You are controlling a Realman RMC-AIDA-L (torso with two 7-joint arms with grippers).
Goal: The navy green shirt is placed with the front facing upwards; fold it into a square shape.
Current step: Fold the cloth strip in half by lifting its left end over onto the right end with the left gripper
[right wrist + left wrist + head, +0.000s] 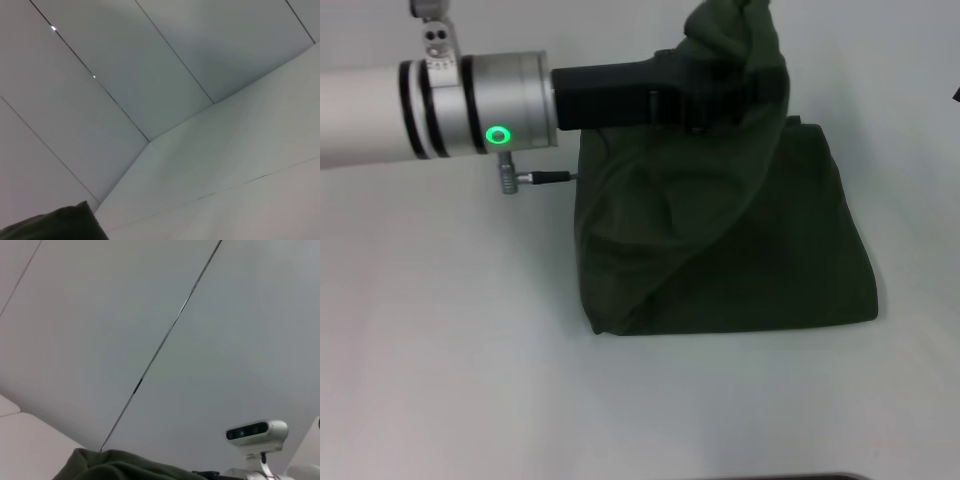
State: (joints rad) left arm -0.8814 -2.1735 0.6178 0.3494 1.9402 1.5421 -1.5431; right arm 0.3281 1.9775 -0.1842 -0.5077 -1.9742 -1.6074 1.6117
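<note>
Navy green shirt (740,270) lying folded, roughly square, on white surface; far edge at 12 o'clock lifting up, cloth draping back down toward 7 o'clock.

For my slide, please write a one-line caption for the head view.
Left gripper lifts a flap of the partly folded green shirt above the white table.

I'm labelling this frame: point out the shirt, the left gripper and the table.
navy green shirt (750,270): head view, flat folded part.
left gripper (735,90): head view, black tip buried in lifted cloth.
table (440,360): head view, bare white surface.
</note>
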